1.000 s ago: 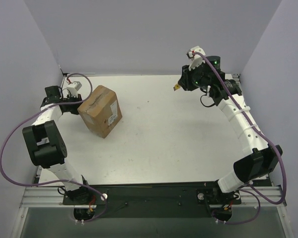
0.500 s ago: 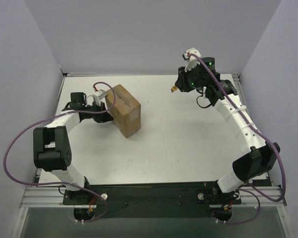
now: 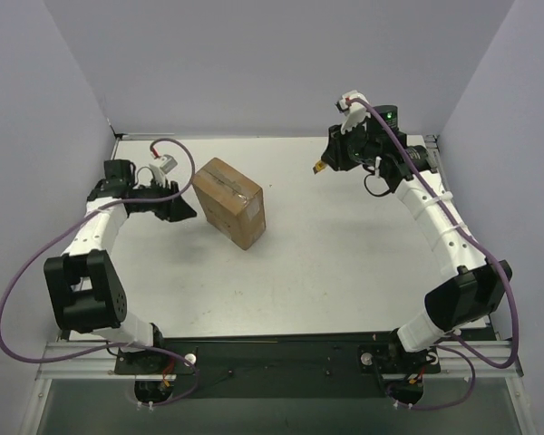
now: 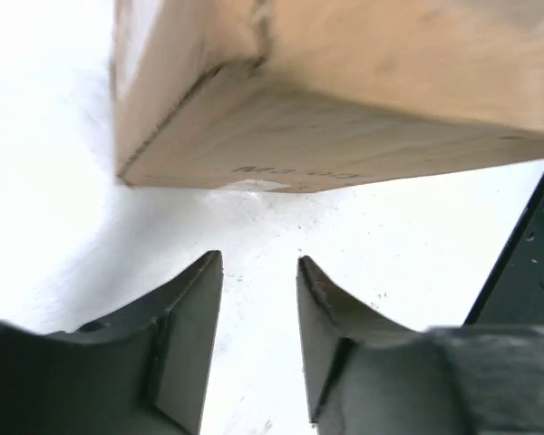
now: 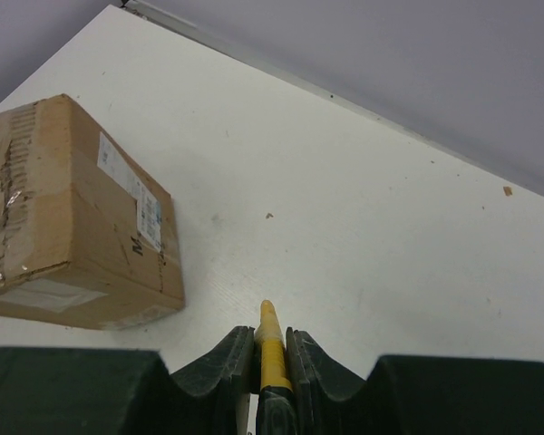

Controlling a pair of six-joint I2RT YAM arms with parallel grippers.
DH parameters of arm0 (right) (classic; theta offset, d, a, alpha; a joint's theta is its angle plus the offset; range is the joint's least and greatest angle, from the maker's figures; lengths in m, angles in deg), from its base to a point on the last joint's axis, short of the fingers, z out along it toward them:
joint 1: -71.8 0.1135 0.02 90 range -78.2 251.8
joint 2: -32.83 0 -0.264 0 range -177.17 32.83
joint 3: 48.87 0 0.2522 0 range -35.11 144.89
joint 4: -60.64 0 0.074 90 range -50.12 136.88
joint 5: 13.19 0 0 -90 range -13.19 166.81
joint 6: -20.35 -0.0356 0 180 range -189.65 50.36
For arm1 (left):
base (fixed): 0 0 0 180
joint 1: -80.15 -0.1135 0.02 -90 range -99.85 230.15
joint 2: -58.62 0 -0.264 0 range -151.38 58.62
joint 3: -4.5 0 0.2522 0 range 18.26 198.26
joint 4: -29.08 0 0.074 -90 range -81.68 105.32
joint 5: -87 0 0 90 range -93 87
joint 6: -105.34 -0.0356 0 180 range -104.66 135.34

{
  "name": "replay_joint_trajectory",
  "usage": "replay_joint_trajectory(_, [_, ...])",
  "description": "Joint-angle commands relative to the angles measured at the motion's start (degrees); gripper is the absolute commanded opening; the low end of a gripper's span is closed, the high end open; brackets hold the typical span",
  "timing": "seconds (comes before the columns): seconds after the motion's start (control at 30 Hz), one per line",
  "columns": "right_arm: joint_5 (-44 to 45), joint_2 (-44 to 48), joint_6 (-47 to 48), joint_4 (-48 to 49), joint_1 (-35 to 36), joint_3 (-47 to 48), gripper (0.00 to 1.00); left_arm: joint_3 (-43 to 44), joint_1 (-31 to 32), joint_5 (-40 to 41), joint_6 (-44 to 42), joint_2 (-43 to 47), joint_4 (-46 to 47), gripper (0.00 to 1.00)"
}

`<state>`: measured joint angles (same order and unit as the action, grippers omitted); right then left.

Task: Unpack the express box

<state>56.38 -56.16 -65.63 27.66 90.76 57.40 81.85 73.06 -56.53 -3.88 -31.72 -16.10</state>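
Express box [image 3: 228, 202] set down left of centre on the table [image 3: 344, 272]. The left gripper [image 4: 258, 263] has let go (jaws parted, just clear). The right gripper [image 5: 270, 333] clamps the utility knife [image 5: 268, 319], so cutting can follow.

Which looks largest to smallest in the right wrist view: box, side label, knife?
1. box, clearly largest.
2-3. side label and knife: these look alike in extent. The knife is very near the camera and partly hidden, so I leave them unranked.
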Motion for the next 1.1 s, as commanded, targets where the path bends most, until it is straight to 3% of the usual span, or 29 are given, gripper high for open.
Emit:
replay_joint_trajectory(0.0, [-9.7, -0.66, 4.6, -2.66, -0.68, 4.68, 0.0, 9.0, -1.26, -2.46, -2.85, 6.23, -5.16, 0.55])
replay_joint_trajectory(0.1, [-10.77, -2.32, 4.34, -2.66, -0.15, 7.67, 0.0, 10.85, -1.69, -0.95, 7.41, 5.27, 5.9, 0.59])
replay_joint_trajectory(0.23, [-5.7, -3.64, 2.94, -1.09, 1.17, 10.14, 0.0, 14.36, -2.31, -4.37, 26.38, -0.69, 21.54, 0.81])
replay_joint_trajectory(0.3, [-5.24, -4.35, 3.2, -0.9, 1.25, 10.5, 0.0, 13.94, -2.75, -4.73, 37.6, -2.81, 27.86, 0.84])
replay_joint_trajectory(0.33, [-4.72, -4.44, 3.28, -0.9, 1.25, 10.5, 0.0, 13.14, -3.01, -5.95, 41.42, -4.3, 37.21, 0.84])
replay_joint_trajectory(0.4, [-4.27, -4.26, 3.37, -0.9, 1.25, 10.32, 0.0, 12.26, -2.4, -6.31, 45.92, -5.62, 41.25, 0.86])
replay_joint_trajectory(0.73, [-3.74, -2.15, 3.28, -0.64, 1.25, 7.25, 0.0, 9.8, 4.19, -7.81, 40.93, -7.3, 38.45, 0.86])
replay_joint_trajectory(1.07, [-1.99, -2.59, 3.11, -0.64, 1.17, 8.39, 0.0, 2.6, 13.33, -2.63, 53.84, -6.07, 46.18, 0.86])
